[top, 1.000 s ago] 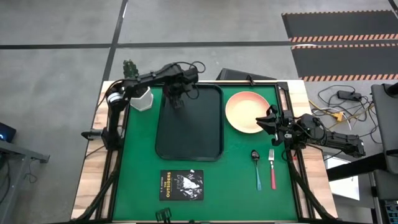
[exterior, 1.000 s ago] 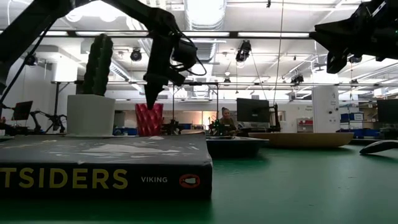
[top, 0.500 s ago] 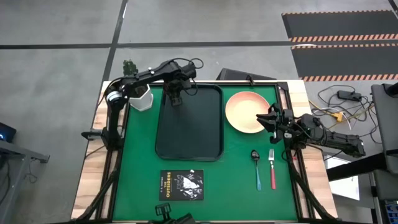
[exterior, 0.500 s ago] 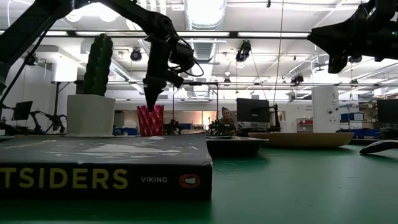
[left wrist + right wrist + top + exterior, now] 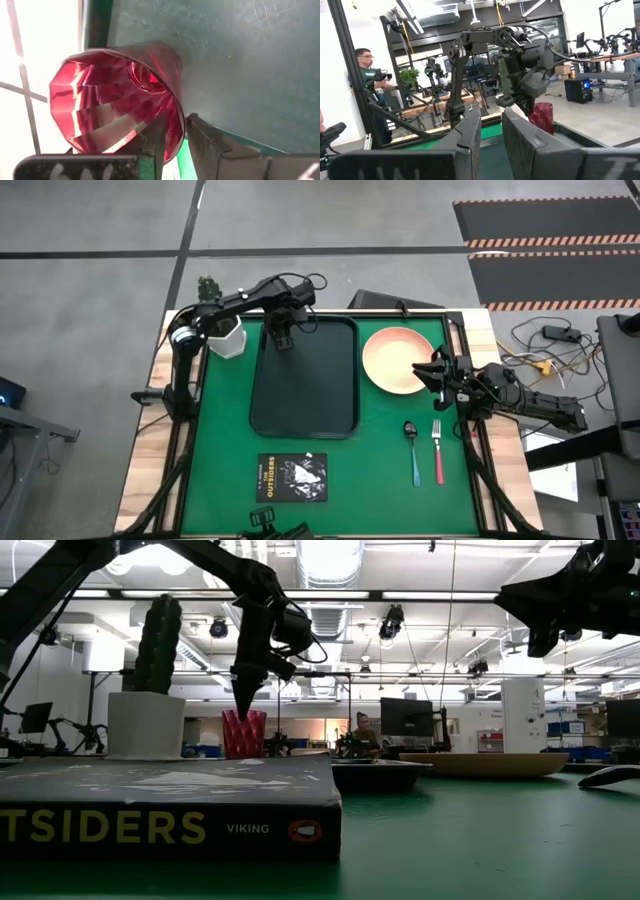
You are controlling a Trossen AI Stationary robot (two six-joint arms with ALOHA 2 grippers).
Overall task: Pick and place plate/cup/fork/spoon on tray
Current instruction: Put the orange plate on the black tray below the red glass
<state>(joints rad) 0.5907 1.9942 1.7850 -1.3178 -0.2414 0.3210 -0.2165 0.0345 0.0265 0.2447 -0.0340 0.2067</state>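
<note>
The maroon cup (image 5: 117, 97) is seen standing upright in the far left corner of the dark tray (image 5: 305, 395), its rim straddled from above by the left pincer (image 5: 283, 340), which is opening to let go of the cup wall, one finger inside and one outside. A rim grip of this kind is judged to have been chosen so that the cup can be set down vertically and let go without being tipped. In the low view the cup appears level with the tray, though whether its base is fully seated cannot be told.

The peach-orange plate (image 5: 397, 360) is shown on the green table (image 5: 220, 430) just beside the tray's right edge. The right pincer (image 5: 432, 372) is held at the plate's near right rim, raised above it in the low view, its fingers a little apart and empty, a position judged to prepare a grasp of the rim.

The spoon (image 5: 413, 450) and the fork (image 5: 438, 450) are laid side by side nearer the front, handles pointing forward, not yet on the tray. A potted cactus (image 5: 150, 680) and a black book (image 5: 292, 477) are left aside.
</note>
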